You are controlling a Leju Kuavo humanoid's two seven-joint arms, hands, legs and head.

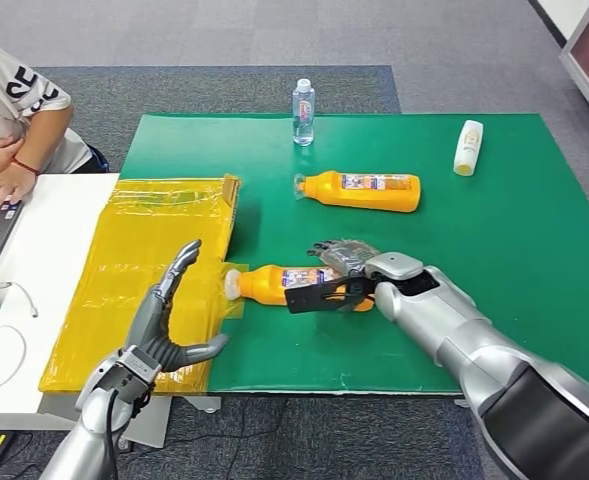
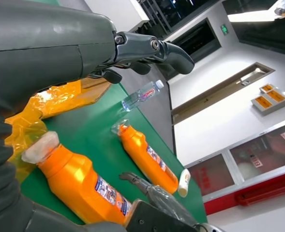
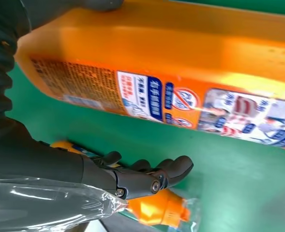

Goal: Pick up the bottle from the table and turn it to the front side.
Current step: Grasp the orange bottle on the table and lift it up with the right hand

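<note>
Two orange bottles lie on their sides on the green mat (image 1: 442, 250). The nearer bottle (image 1: 276, 284) points its wrapped cap toward the yellow bag; its label (image 3: 159, 96) shows in the right wrist view. My right hand (image 1: 344, 280) straddles its base end, thumb on the near side and fingers (image 3: 152, 176) on the far side. Green mat shows between those fingers and the bottle. My left hand (image 1: 163, 330) hovers open over the yellow bag's near corner, holding nothing. The nearer bottle (image 2: 79, 186) lies close to it.
The second orange bottle (image 1: 363, 190) lies farther back. A clear water bottle (image 1: 303, 112) stands at the mat's far edge and a small white bottle (image 1: 468, 147) lies at the far right. A yellow bag (image 1: 147, 270) covers the left. A person's arms (image 1: 4, 165) rest by a laptop.
</note>
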